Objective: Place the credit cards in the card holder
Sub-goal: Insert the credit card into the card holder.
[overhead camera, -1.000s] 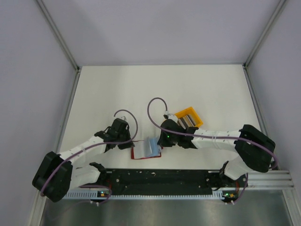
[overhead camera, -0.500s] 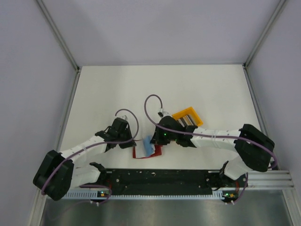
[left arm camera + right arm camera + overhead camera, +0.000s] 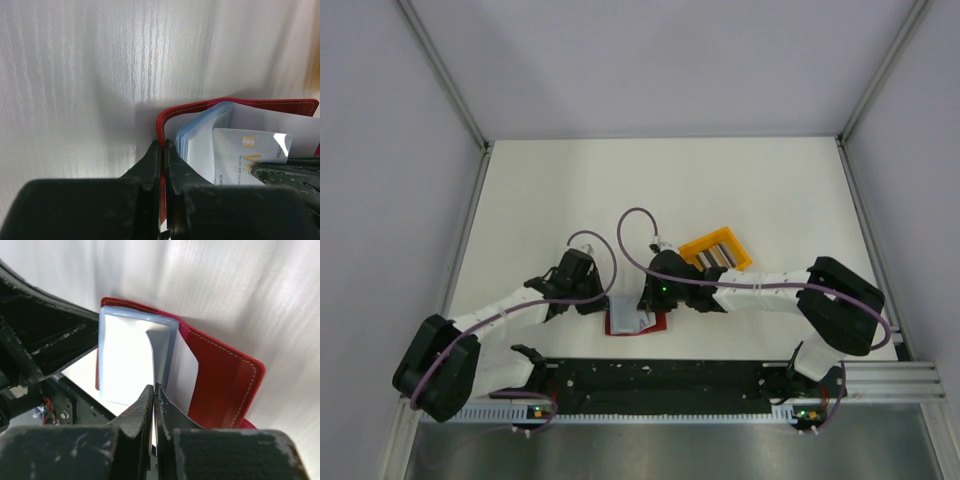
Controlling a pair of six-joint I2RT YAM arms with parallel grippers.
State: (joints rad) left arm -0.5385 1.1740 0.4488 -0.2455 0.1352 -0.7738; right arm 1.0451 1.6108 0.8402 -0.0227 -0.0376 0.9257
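The dark red card holder [image 3: 620, 325] lies open on the table between my two grippers. In the left wrist view, my left gripper [image 3: 163, 146] is shut on the edge of the holder's red cover [image 3: 240, 104]. Light blue sleeves [image 3: 200, 135] stand up inside, with a pale credit card [image 3: 245, 152] with a gold chip among them. In the right wrist view, my right gripper [image 3: 154, 388] is shut on that thin card, edge-on, at the sleeves [image 3: 125, 360] beside the red cover [image 3: 225, 385]. More cards [image 3: 712, 255] stand in the yellow bin.
The yellow plastic bin [image 3: 732, 243] sits just right of and behind the right wrist. The black rail with the arm bases [image 3: 660, 380] runs along the near edge. Grey walls and metal frame posts surround the white table [image 3: 620, 190].
My right gripper has moved left over the holder with the card. The light blue sleeves, flat and plainly visible a second ago, are still in view beside it. The left gripper has held still.
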